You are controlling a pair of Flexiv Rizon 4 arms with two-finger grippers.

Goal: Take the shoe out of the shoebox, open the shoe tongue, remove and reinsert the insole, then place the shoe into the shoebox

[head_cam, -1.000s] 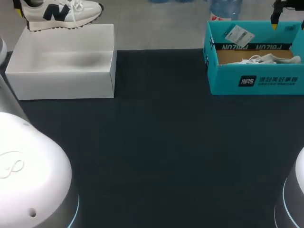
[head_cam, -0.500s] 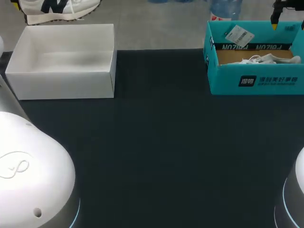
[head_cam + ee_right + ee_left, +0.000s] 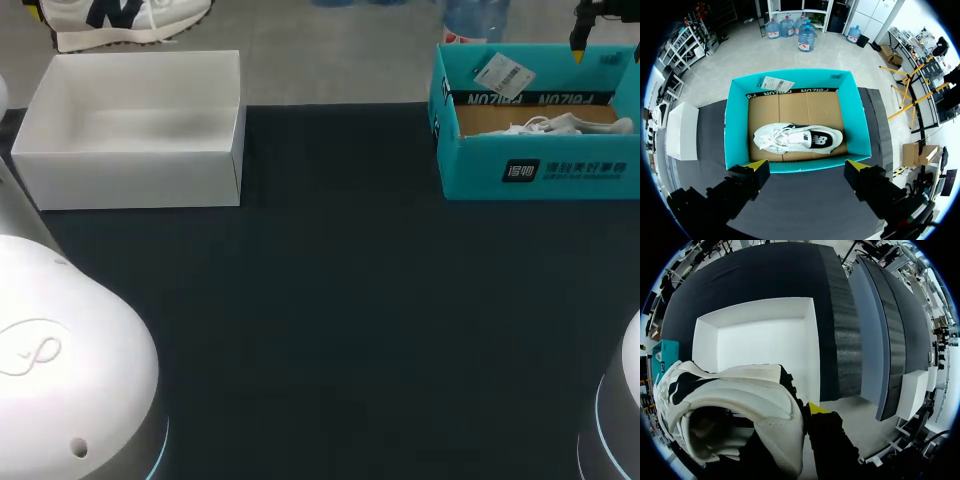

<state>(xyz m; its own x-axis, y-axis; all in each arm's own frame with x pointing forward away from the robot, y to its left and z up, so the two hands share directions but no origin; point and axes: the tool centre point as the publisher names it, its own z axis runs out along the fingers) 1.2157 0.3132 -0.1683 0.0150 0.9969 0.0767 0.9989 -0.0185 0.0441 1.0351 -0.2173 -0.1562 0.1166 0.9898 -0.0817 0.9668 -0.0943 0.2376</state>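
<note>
The shoe (image 3: 120, 18), white with a dark letter on its side, is up in the air at 11 o'clock, just past the far edge of the white box (image 3: 140, 130). The left end effector (image 3: 790, 422) grips it. One yellow finger (image 3: 815, 408) presses on the outside of the shoe, and the shoe hides the other finger. The white box sits open at 10 o'clock on the dark bench (image 3: 340, 300). At 1 o'clock is the teal box (image 3: 540, 170), with a second shoe (image 3: 797, 137) standing on its sole in it. The right end effector (image 3: 807, 167) hangs above that box, fingers wide apart, holding nothing.
</note>
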